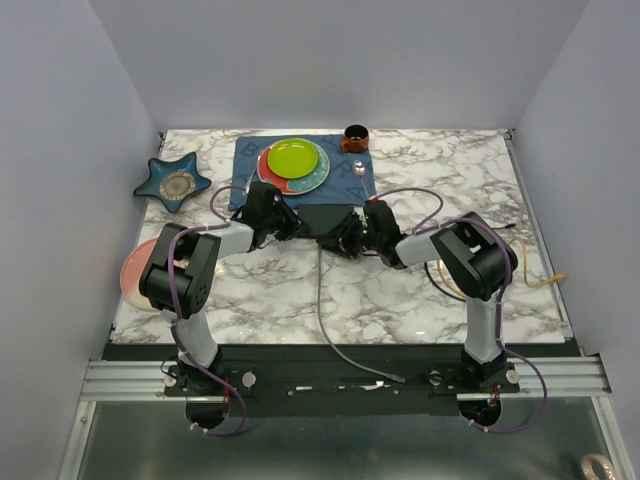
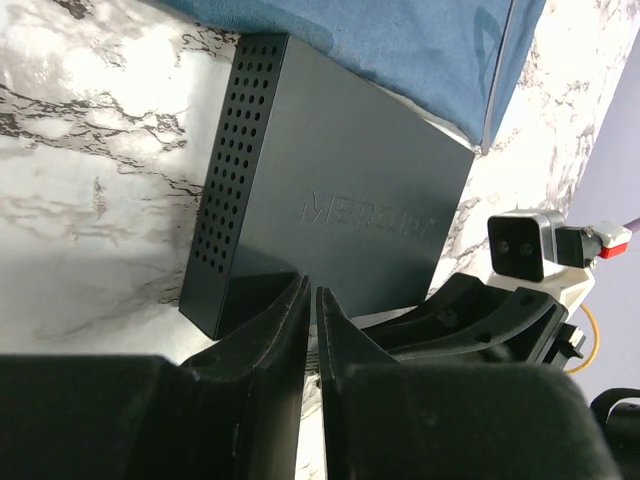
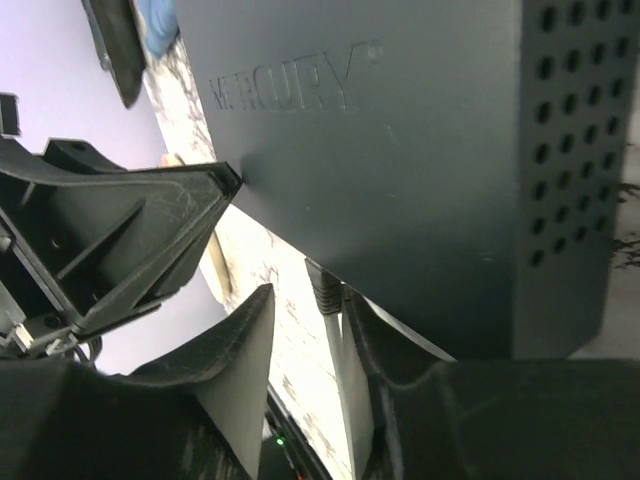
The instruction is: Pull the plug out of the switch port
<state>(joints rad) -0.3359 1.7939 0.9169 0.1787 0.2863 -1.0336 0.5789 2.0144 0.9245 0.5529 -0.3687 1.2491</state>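
Note:
The switch [image 1: 325, 217] is a flat matte-black box on the marble, just in front of the blue mat; it fills the left wrist view [image 2: 330, 180] and the right wrist view [image 3: 400, 140]. A grey plug [image 3: 324, 286] sits in its near edge, and its grey cable [image 1: 322, 300] trails toward the table front. My right gripper [image 3: 305, 300] is open with the plug between its fingers, close against the right finger [image 3: 372, 340]. My left gripper [image 2: 312, 292] is shut with nothing in it, its tips against the switch's near edge.
A blue cloth mat [image 1: 250, 172] behind the switch carries a green plate [image 1: 292, 158] on stacked plates, with a brown cup [image 1: 355, 136] at its corner. A star-shaped blue dish [image 1: 173, 182] and a pink plate [image 1: 130, 275] lie at the left. A yellow cable [image 1: 545, 280] lies at the right.

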